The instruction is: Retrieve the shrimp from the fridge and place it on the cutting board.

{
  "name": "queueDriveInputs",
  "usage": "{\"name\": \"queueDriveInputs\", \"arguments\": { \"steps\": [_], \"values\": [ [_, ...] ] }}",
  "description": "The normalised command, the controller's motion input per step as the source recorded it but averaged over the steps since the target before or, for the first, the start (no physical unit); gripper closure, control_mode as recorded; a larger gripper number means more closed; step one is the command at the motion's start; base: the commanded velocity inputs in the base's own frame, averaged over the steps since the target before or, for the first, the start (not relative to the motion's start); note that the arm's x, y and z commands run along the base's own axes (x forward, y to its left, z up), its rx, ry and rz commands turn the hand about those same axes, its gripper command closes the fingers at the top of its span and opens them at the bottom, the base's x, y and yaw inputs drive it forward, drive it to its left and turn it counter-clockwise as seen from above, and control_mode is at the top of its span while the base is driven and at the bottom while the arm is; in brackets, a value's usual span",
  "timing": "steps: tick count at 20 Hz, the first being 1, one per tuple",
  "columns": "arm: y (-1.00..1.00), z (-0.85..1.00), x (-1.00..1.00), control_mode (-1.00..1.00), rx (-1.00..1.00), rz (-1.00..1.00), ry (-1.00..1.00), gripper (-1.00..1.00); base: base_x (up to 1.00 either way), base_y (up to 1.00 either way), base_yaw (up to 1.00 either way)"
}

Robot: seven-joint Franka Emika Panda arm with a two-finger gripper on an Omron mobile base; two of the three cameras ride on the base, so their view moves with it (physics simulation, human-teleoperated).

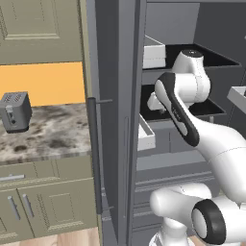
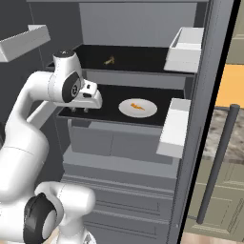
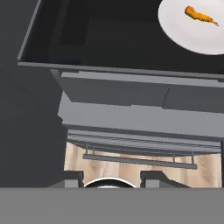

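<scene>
- The gripper (image 2: 80, 110) hangs at the front left edge of the fridge's (image 2: 143, 157) middle shelf, pointing down; the hand view shows its two dark tips well apart with nothing between them, so it stands wide and empty.
- Just beyond it, to the right on the same dark shelf, lies the round white plate (image 2: 148, 110), apart from the gripper.
- The shrimp (image 2: 137, 106) rests on that plate, a small orange curve near its middle; in the hand view it sits at the upper right (image 3: 200, 15).
- On the shelf above, farther back, lies a small yellowish item (image 2: 110, 60), too small to identify.
- White door bins (image 2: 174, 125) hang on the open door at the right.
- Left of the fridge, a grey toaster (image 1: 15, 111) stands on the marbled counter (image 1: 53, 137).
</scene>
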Motion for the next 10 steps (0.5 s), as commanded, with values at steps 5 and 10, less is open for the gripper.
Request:
{"name": "queueDriveInputs", "arguments": {
  "steps": [5,10],
  "values": [
    [0.0,0.01,0.0,-1.0,0.0,0.0,0.0,-1.0,0.0,0.0,0.0],
    [-0.06,0.0,0.02,-1.0,0.01,0.0,0.0,-1.0,0.0,0.0,0.0]
  ]
}}
